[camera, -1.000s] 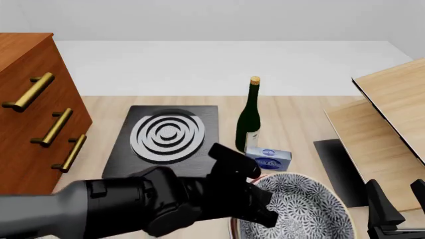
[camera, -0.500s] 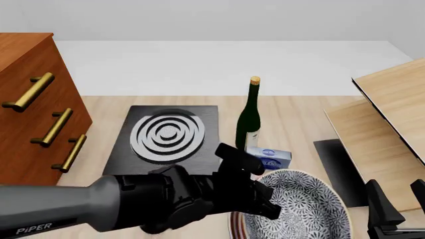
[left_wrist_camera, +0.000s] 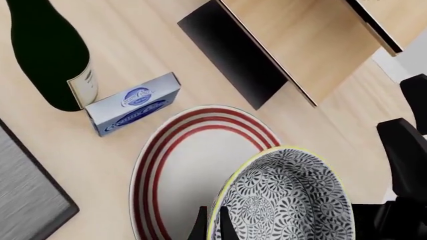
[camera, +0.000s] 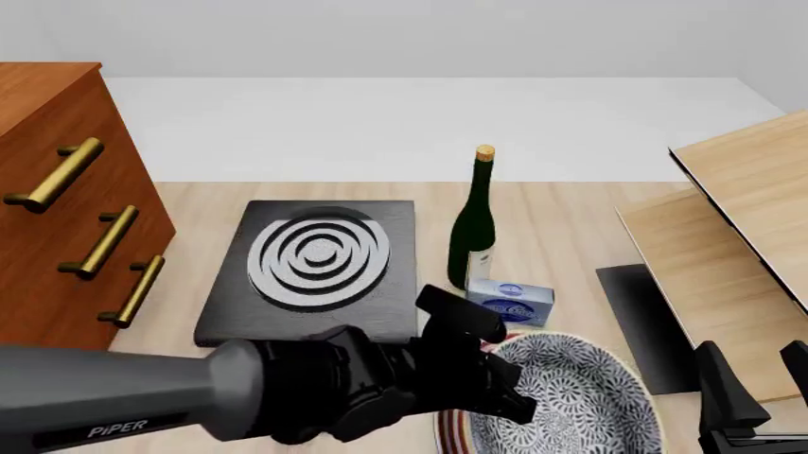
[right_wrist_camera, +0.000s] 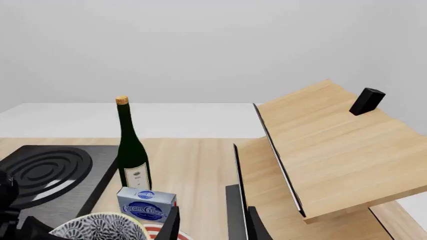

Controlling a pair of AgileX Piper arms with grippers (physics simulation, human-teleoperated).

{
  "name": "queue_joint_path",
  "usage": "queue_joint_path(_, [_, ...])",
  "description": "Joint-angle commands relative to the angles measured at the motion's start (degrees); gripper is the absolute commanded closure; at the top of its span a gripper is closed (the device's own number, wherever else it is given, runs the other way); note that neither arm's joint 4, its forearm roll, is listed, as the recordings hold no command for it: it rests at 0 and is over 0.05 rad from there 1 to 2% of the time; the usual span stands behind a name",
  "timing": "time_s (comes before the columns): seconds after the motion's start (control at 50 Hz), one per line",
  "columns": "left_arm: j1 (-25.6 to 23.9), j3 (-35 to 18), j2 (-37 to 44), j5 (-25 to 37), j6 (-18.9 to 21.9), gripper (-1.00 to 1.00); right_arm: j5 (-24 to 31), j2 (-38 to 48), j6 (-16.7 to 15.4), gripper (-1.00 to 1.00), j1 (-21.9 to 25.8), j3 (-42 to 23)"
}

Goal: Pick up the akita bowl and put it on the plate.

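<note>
The akita bowl (left_wrist_camera: 290, 197), white with a dense dark leaf pattern, hangs tilted just over the plate (left_wrist_camera: 187, 170), a white plate with red rings. My left gripper (left_wrist_camera: 212, 227) is shut on the bowl's rim, one finger inside and one outside. From the front, the bowl (camera: 569, 402) covers most of the plate (camera: 451, 437) and my left gripper (camera: 502, 392) sits at its left edge. My right gripper (camera: 752, 367) stands open at the table's near right with nothing in it. In the right wrist view the bowl (right_wrist_camera: 100, 229) shows low beside the open right gripper (right_wrist_camera: 213, 227).
A dark wine bottle (camera: 475, 227) and a small blue box (camera: 512, 301) stand just behind the plate. A black stove (camera: 316, 265) lies to the left, a wooden drawer cabinet (camera: 63, 208) at far left, and a slanted wooden rack (camera: 745, 246) on the right.
My left arm has carried the bowl lower and slightly toward the near edge, closer over the plate. The right gripper has not moved.
</note>
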Motion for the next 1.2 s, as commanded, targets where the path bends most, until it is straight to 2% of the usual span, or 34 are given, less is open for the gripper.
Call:
queue_joint_path(0.02, [0.31, 0.03, 1.16, -1.78, -0.1, 1.0, -0.01, -0.02, -0.02, -1.0, 0.0, 0.0])
queue_joint_path(1.2, [0.35, 2.1, 6.93, -8.04, -0.85, 1.0, -0.01, -0.02, 0.0, -1.0, 0.0, 0.0])
